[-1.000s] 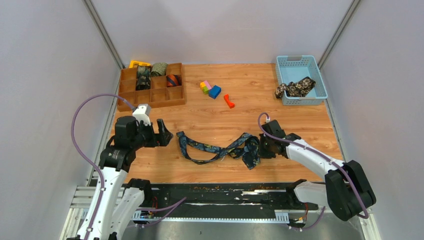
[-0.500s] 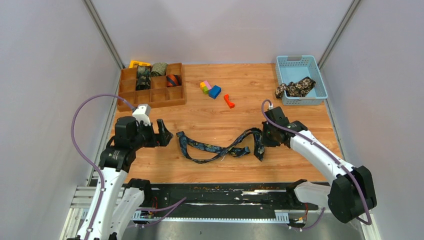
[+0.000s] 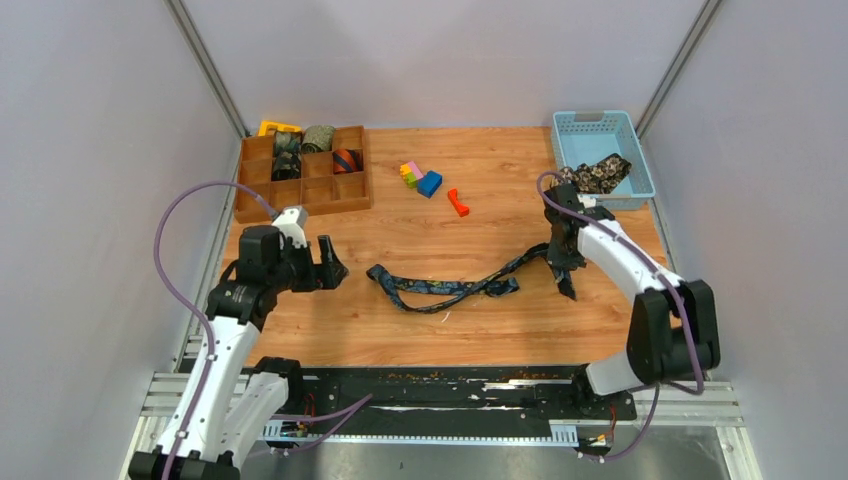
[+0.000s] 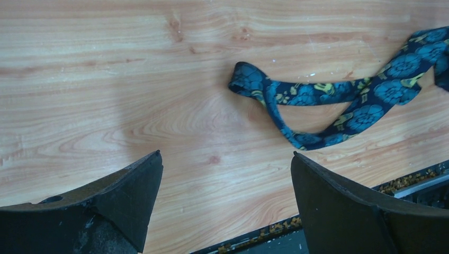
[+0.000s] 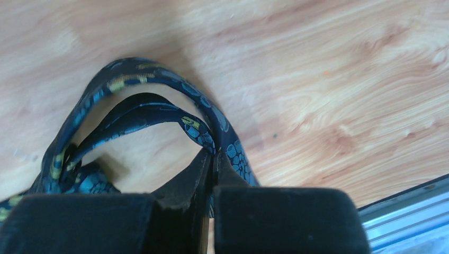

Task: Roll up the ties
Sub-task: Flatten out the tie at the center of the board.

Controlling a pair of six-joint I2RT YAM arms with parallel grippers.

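A navy tie point(image 3: 450, 290) with gold-teal paisley lies drawn out across the wooden table, a loop at its left end. My right gripper point(image 3: 562, 268) is shut on its right end, and the right wrist view shows the tie point(image 5: 132, 111) pinched in my right gripper point(image 5: 213, 153) just above the wood. My left gripper point(image 3: 335, 265) stands open left of the tie's loop, apart from it. In the left wrist view the tie point(image 4: 317, 95) lies beyond my left gripper point(image 4: 226, 153), which holds nothing. Rolled ties point(image 3: 318, 138) sit in the wooden tray point(image 3: 300, 198). A black-tan floral tie point(image 3: 595, 175) lies in the blue basket point(image 3: 640, 165).
Small coloured blocks point(image 3: 420, 177) and an orange piece point(image 3: 458, 202) lie at the back middle of the table. A yellow object point(image 3: 277, 128) sits behind the tray. A black rail point(image 3: 450, 385) runs along the near edge. Grey walls close in both sides.
My right gripper has moved back and to the right with the tie's end, pulling the bunched tie out into a longer line. The left arm has shifted only slightly.
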